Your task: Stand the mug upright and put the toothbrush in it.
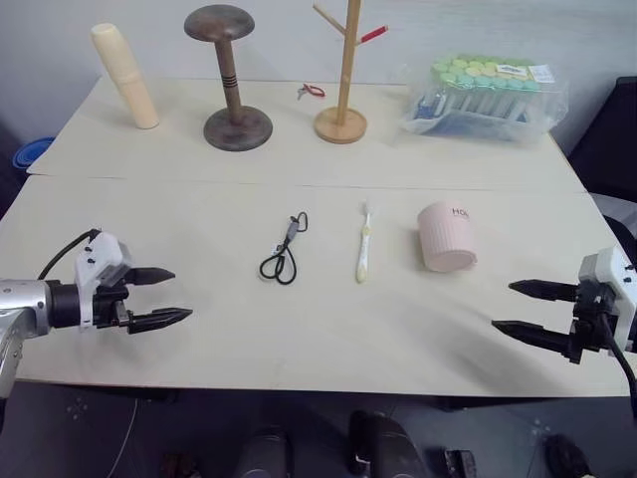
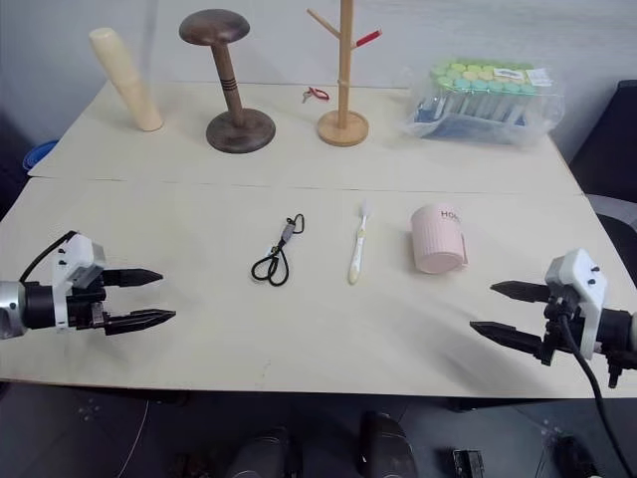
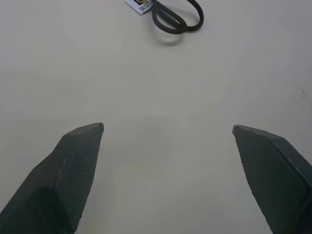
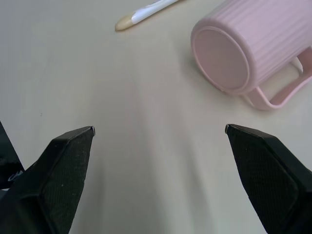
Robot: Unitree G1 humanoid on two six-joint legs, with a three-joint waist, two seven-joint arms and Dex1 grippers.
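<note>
The mug (image 1: 447, 237) lies on its side on the pale desk (image 1: 328, 329), at about 3 o'clock from the toothbrush (image 1: 363, 244), which lies flat just beside it without touching, bristle head toward 12 o'clock. From the head views the mug's flat base faces the near edge and its mouth points away; dark letters near the rim read "HO", the rest cut off by the curve. The right wrist view adds what the head views hide: the closed round base seen head-on, the ribbed side, and a handle resting against the desk, with the yellow end of the toothbrush's handle nearby. The left wrist view gives a close look at the black cable loop (image 3: 177, 17), which lies at 9 o'clock from the toothbrush. The left gripper (image 1: 164, 296) and right gripper (image 1: 524, 310) hover near the front corners, fingers spread wide, holding nothing. Along the far edge stand a cream cylinder (image 1: 125, 76), a dark wooden stand (image 1: 232, 90), a branched wooden rack (image 1: 343, 75) and a clear pack of green-capped tubes (image 1: 483, 95).
</note>
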